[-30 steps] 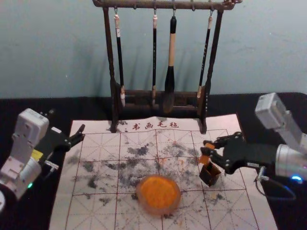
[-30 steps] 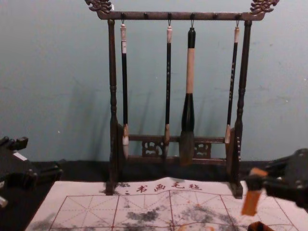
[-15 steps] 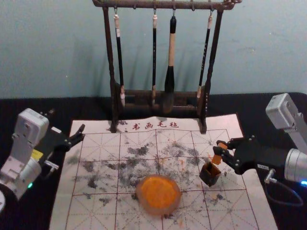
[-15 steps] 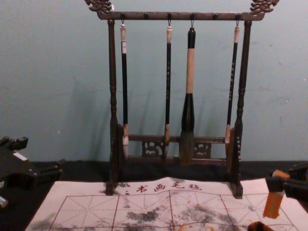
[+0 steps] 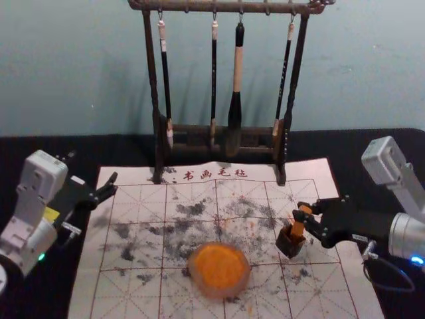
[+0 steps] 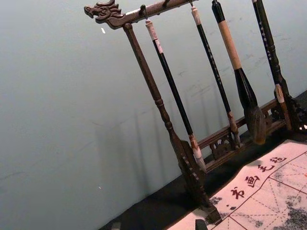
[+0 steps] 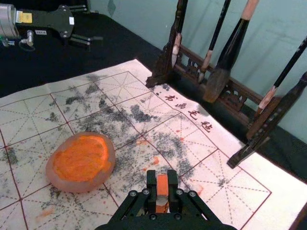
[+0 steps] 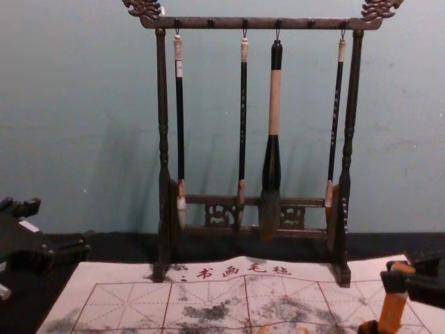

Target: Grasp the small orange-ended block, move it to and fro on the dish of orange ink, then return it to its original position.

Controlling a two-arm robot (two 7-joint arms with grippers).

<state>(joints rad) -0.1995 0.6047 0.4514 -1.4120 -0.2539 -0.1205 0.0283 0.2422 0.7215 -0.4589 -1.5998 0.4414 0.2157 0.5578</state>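
Bench (image 5: 50, 149), dark-topped. Over its left side, left gripper (image 5: 114, 184), idle, tips near the mat's far left corner; jaws open, well apart.

Gridded calligraphy mat (image 5: 83, 296) on the bench, stained grey-black, orange smears toward the right half.

Wooden brush rack (image 5: 157, 143) at the mat's far edge, dragon-head ends; four calligraphy brushes hang from it, the thick one (image 5: 237, 66) third from left.

Dish of orange ink (image 5: 220, 269) on the mat's near half, about midway between its left and right edges; apart from the block.

Small square dark box (image 5: 289, 247), open-topped, to the right of the dish, toward the mat's right edge.

Orange-ended block (image 5: 298, 227) steeply upright, lower end at the box's mouth; depth inside, cannot tell. Right gripper (image 5: 301, 211) reaches in over the mat's right edge, jaws closed on the block's upper part.
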